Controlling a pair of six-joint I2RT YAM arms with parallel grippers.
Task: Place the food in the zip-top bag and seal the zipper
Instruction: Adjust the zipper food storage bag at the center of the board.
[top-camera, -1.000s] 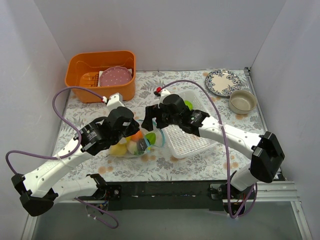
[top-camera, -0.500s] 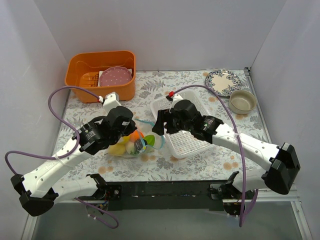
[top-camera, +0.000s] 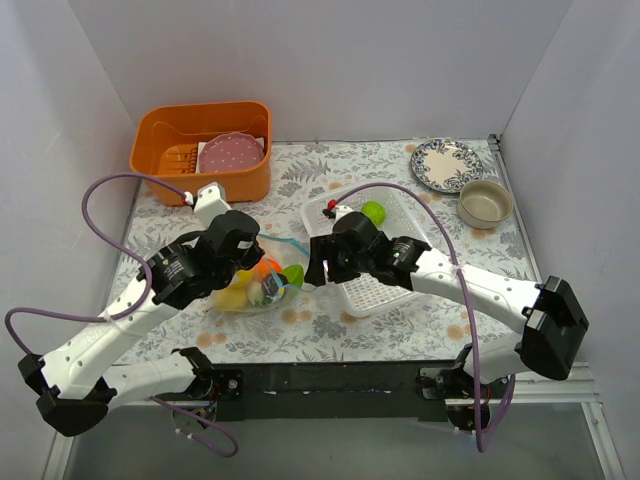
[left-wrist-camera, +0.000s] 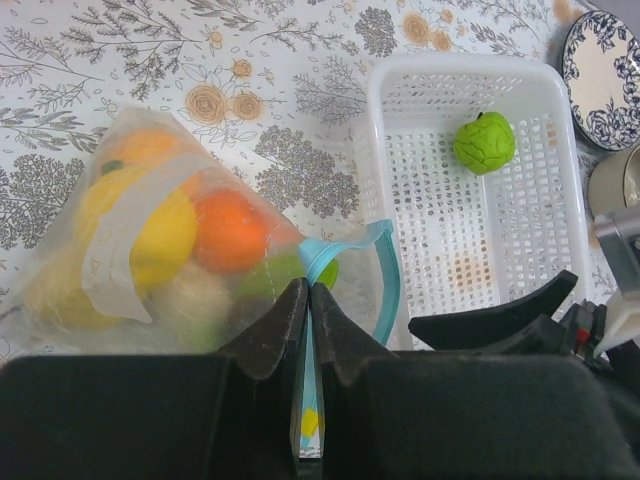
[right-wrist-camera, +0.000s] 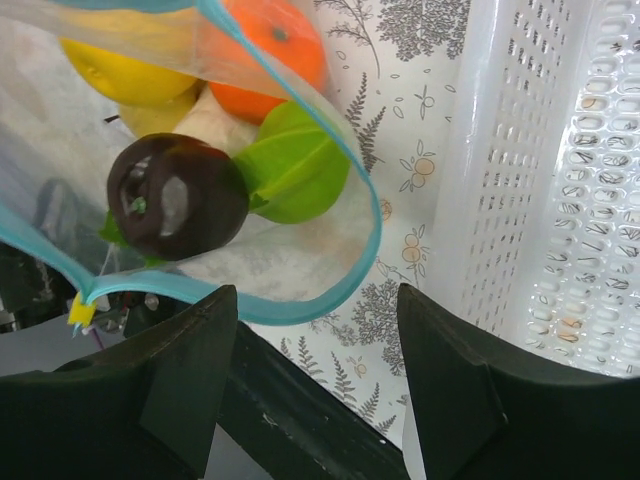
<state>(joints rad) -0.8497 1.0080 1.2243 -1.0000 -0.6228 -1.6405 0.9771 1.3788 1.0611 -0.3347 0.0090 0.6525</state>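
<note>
Zip-top bag (top-camera: 250, 293) lies on the desk (top-camera: 330, 170) just left of the white mesh basket (top-camera: 366, 291). Its long axis runs left–right, closed end to the left, mouth gaping toward the basket. Food (left-wrist-camera: 165, 235) inside: yellow, orange and green pieces, with a dark brown ball (right-wrist-camera: 177, 197) nearest the mouth. One green piece (top-camera: 373, 212) sits alone at the basket's far end. Left hand (left-wrist-camera: 308, 290) is pinched tight on the zipper (left-wrist-camera: 386, 272) partway along one lip of the mouth. Right hand (right-wrist-camera: 315, 295) is spread wide and grips nothing, its fingers to either side of the mouth's lip.

White arms (top-camera: 100, 340), black joints (top-camera: 548, 322) (fingers (left-wrist-camera: 265, 335) too), purple cables (top-camera: 85, 205)
</note>
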